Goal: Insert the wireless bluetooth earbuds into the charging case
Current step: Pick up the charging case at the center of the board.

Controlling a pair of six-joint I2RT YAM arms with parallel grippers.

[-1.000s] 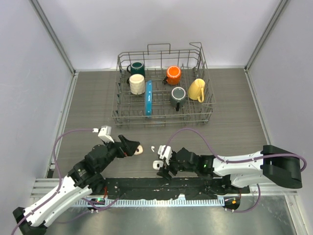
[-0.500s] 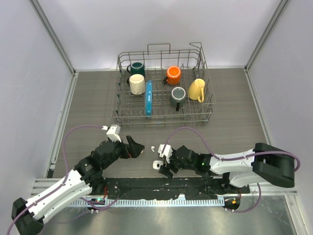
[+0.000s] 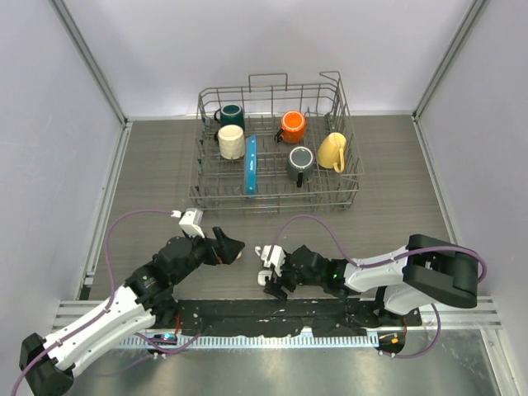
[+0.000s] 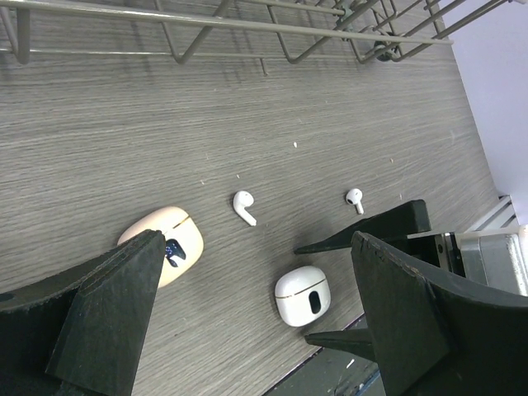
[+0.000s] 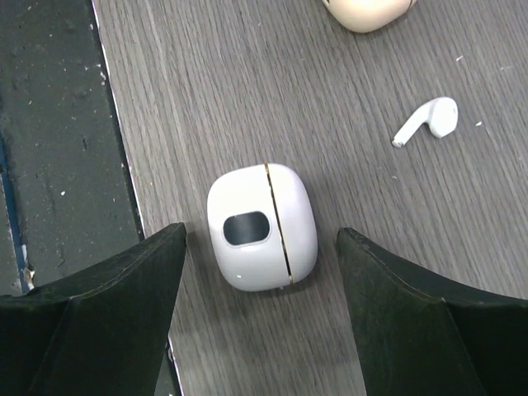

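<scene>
A closed white charging case [image 5: 262, 227] lies on the table near its front edge, between the open fingers of my right gripper [image 5: 260, 235], which do not touch it. It also shows in the top view [image 3: 263, 279] and the left wrist view [image 4: 303, 295]. A pale pink-beige case [image 4: 165, 243] lies to its left, partly under my open, empty left gripper [image 4: 257, 239]. Two white earbuds lie loose on the table: one [image 4: 243, 206] between the cases, also in the right wrist view [image 5: 429, 120], and one [image 4: 354, 198] further right. No pink-beige earbuds are in view.
A wire dish rack [image 3: 276, 198] at the back holds several mugs and an upright blue item [image 3: 251, 165]. A black strip [image 5: 49, 165] runs along the table's near edge, just beside the white case.
My right gripper has moved down, and its open fingers now flank the white case. My left gripper shifted right over the pink-beige case, then held still.
</scene>
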